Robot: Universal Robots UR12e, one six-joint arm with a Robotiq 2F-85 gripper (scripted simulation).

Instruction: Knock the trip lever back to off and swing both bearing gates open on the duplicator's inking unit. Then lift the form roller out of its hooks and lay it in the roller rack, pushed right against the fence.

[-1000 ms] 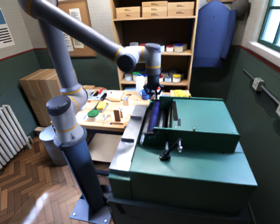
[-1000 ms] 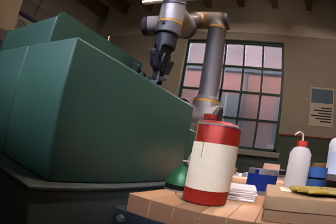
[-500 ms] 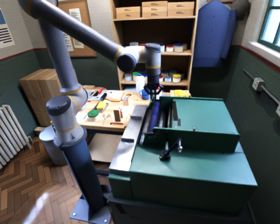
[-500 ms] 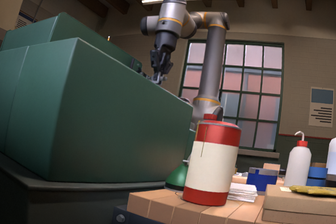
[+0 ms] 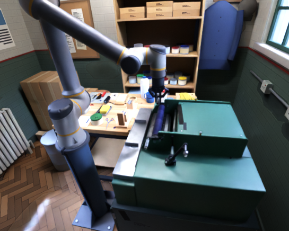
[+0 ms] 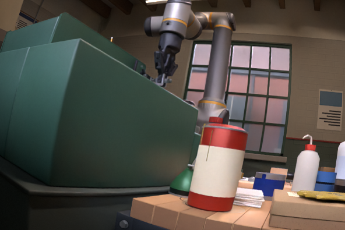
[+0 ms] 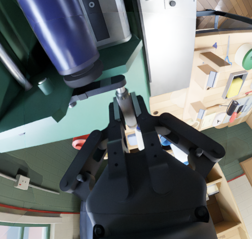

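The far bearing gate, a dark flat arm at the far end of the blue form roller, lies across the roller's journal, and its knurled metal handle is clamped in my closed gripper. The roller rests in the green inking unit. The gripper stands at the machine's far end, by the workbench. The near gate sits at the roller's near end. The trip lever, black with a metal knob, stands on the machine's front deck.
The green duplicator housing rises right beside the roller. A grey tray runs along the machine's left side. The workbench behind holds wooden rack blocks, tape, scissors and bottles. A red and white can stands on the workbench nearby.
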